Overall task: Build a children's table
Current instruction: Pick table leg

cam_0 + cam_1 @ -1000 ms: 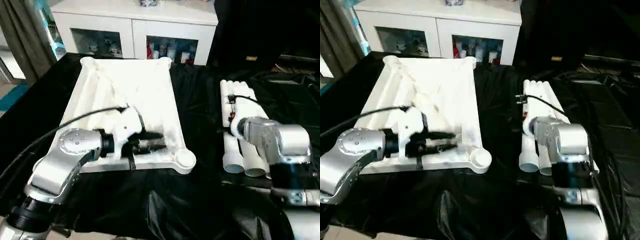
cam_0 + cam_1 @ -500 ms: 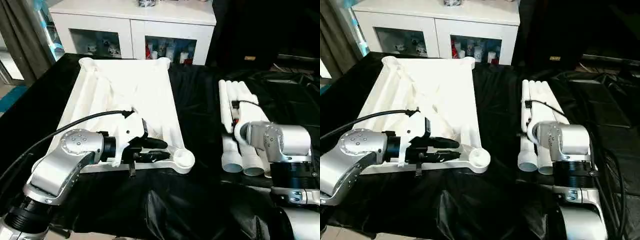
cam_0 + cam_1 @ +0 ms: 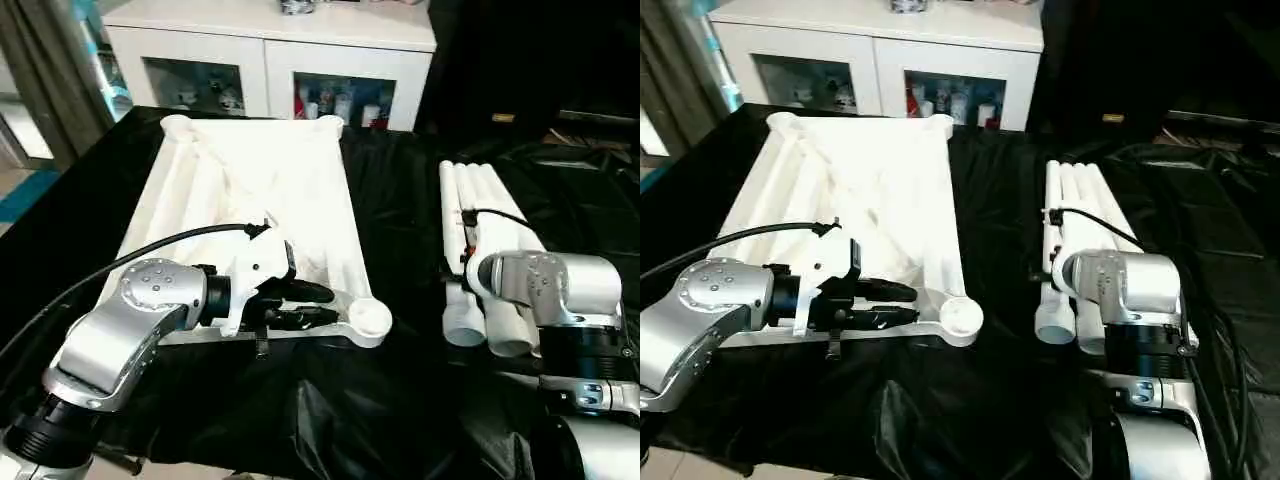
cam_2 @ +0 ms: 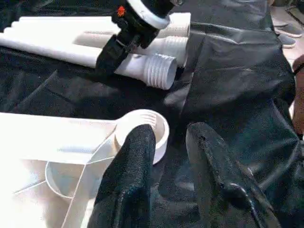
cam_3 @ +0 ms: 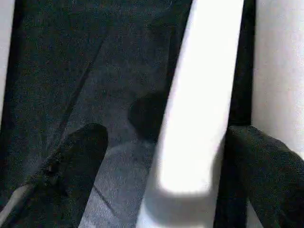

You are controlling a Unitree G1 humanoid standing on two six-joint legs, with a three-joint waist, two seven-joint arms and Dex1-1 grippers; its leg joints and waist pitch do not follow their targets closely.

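Observation:
The children's table lies in parts on a black cloth. Its white top (image 3: 250,190) rests upside down, ribbed underside up. Several white legs (image 3: 480,215) lie side by side to its right. My left gripper (image 3: 318,304) hovers at the top's near rim, pointing at the near-right corner socket (image 3: 370,318). Its fingers (image 4: 128,180) stand a little apart, with dark cloth and part of the socket's white rim visible between them. My right gripper (image 5: 173,166) is open wide over the legs' near ends, with one white leg (image 5: 199,109) running between its fingers (image 5: 80,161) and not clamped.
A white cabinet (image 3: 270,50) with glass doors stands behind the table top. The black cloth (image 3: 400,400) is rumpled in front. A black cable (image 3: 150,250) runs along my left forearm. Curtains (image 3: 40,70) hang at the far left.
My left gripper has barely moved and is still at the near rim, close to the corner socket. My right forearm has shifted slightly over the legs.

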